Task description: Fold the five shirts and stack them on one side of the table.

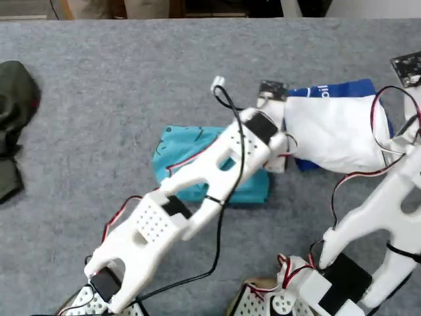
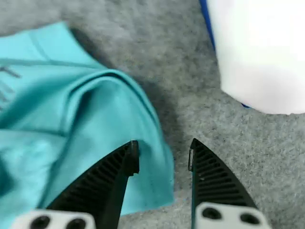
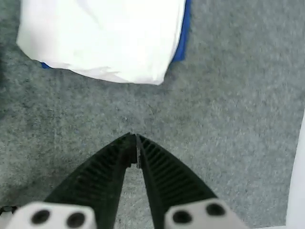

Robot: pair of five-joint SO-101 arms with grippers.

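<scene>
Nearest, under the left wrist: left gripper (image 2: 162, 157), jaws moderately apart and clamping nothing. One finger above the rumpled edge of the teal shirt (image 2: 71, 119), the other above bare grey table (image 2: 190, 105). Whether touching the cloth or not, hard to tell.

Beyond the jaws, off to the free finger's side: a folded white shirt (image 2: 262, 52), with a sliver of blue shirt (image 2: 207, 21) showing from beneath.

Under the right wrist: right gripper (image 3: 137, 143), pressed fully closed with nothing between the fingers, above bare felt. Straight ahead of the tips and apart from them, the same white-on-blue stack.

Added by the high camera: a dark green shirt (image 1: 14, 105), bunched, well apart from both jaws, cut off at the frame's edge. One garment or several, impossible to say.

By count: two grippers, one teal shirt, one white, one blue, one dark heap.

From above, much of the teal shirt hidden beneath the left arm (image 1: 151, 230).
</scene>
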